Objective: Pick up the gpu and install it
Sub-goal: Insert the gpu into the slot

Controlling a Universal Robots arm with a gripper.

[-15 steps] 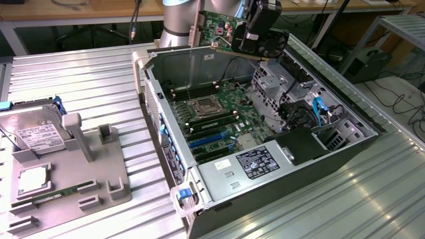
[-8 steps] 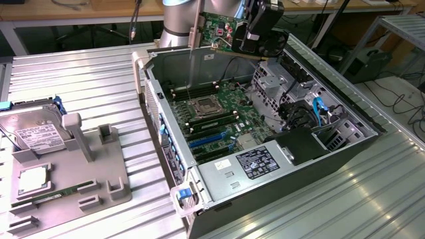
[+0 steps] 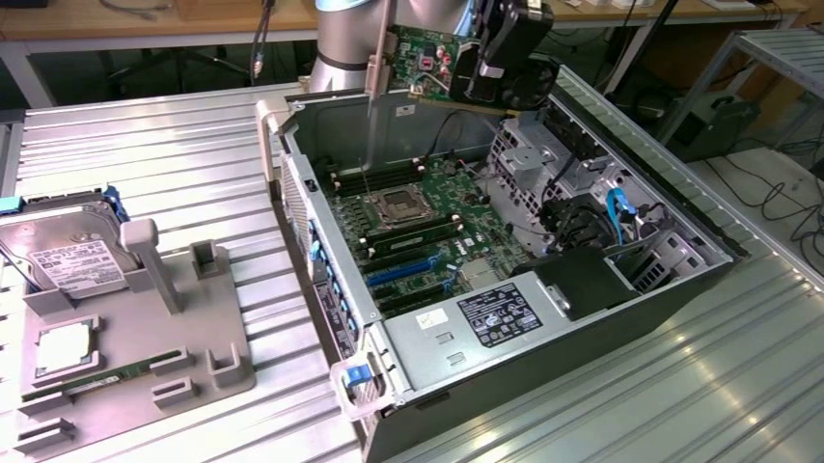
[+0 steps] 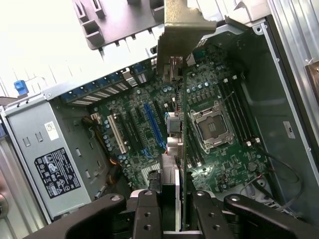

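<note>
The gpu [image 3: 423,58], a green card with a silver bracket [image 3: 376,72] at one end, hangs in the air over the far end of the open computer case [image 3: 296,193]. My gripper [image 3: 480,75] is shut on the end opposite the bracket. In the wrist view I see the gpu [image 4: 183,144] edge-on between my fingers [image 4: 149,211], its bracket [image 4: 182,25] pointing away from the camera. My gripper [image 4: 177,201] holds it well above the motherboard [image 4: 144,149], over the area between the blue slot [image 4: 152,124] and the CPU socket [image 4: 213,124].
The case lies open on a ribbed metal table [image 3: 168,164], with a power supply [image 3: 496,313] at its near end and drive bays and cables [image 3: 605,222] on the exterior view's right. On the left, a grey fixture [image 3: 142,318] holds a hard drive [image 3: 65,251] and a memory stick [image 3: 116,371].
</note>
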